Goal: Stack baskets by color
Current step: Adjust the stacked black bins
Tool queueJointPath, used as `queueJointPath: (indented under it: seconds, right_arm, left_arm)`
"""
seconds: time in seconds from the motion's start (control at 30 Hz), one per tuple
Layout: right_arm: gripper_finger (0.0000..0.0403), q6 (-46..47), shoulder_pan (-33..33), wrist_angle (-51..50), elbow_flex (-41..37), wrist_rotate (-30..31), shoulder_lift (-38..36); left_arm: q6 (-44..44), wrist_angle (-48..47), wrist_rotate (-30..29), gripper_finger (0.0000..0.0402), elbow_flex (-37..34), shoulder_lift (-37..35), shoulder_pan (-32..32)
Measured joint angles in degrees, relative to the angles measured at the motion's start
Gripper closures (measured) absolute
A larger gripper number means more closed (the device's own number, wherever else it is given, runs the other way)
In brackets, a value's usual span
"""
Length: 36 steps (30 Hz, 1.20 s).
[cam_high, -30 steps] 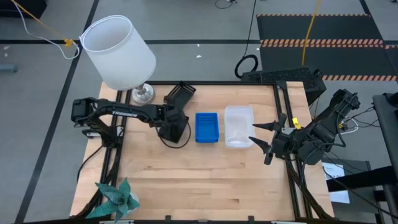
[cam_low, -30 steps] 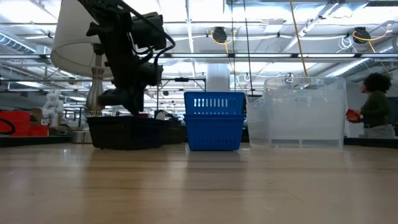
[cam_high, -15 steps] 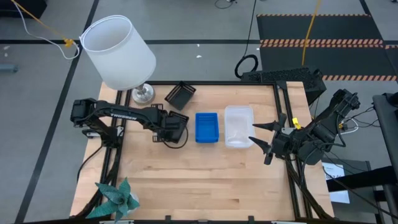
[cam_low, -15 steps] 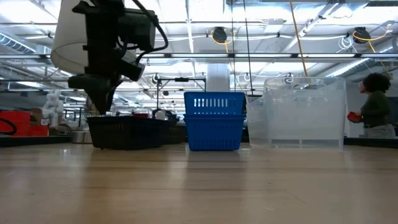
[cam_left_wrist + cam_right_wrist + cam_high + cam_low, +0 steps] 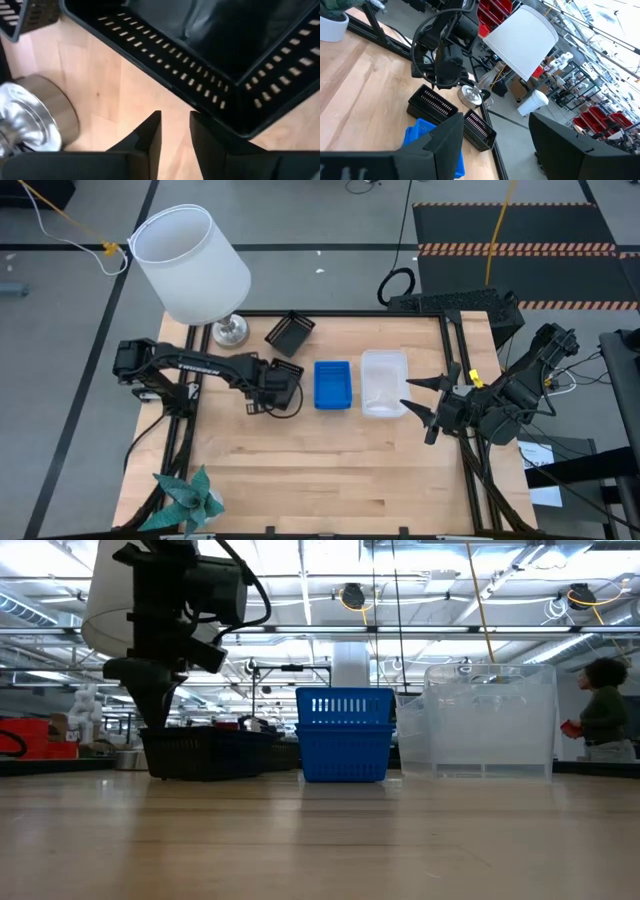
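The left tool (image 5: 174,131) is hovering beside the black basket (image 5: 284,383), its fingers nearly closed on nothing. Blue basket (image 5: 332,384) and clear basket (image 5: 384,383) are sitting alongside in a row, long axes running front to back on the bench (image 5: 330,470). A second black basket (image 5: 289,331) is lying angled farther back, clearest from above, while the right tool (image 5: 418,402) is waiting partly open at the bench's right edge.

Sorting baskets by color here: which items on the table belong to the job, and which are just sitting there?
Job: black basket beside the left pincer; lone black basket near the lamp; blue stack; clear stack.

Lying about: white-shaded lamp; teal potted plant.
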Motion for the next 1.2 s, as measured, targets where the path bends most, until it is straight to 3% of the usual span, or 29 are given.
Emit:
queueJointPath:
  seconds: [0.33, 0.87, 1.2]
  right_arm:
    - [0.0184, 0.07, 0.0, 0.46, 0.0, 0.02, 0.0]
    - [0.0184, 0.04, 0.0, 0.47, 0.0, 0.02, 0.0]
    - [0.0184, 0.02, 0.0, 0.48, 0.0, 0.02, 0.01]
  left_arm:
    - [-10.33, -1.01, 2.91, 0.0396, -0.02, 0.02, -4.76]
    - [-14.93, -0.39, 5.78, 0.0395, -0.03, 0.02, -10.01]
    - [-14.21, 6.17, 6.05, 0.0392, -0.04, 0.02, -11.57]
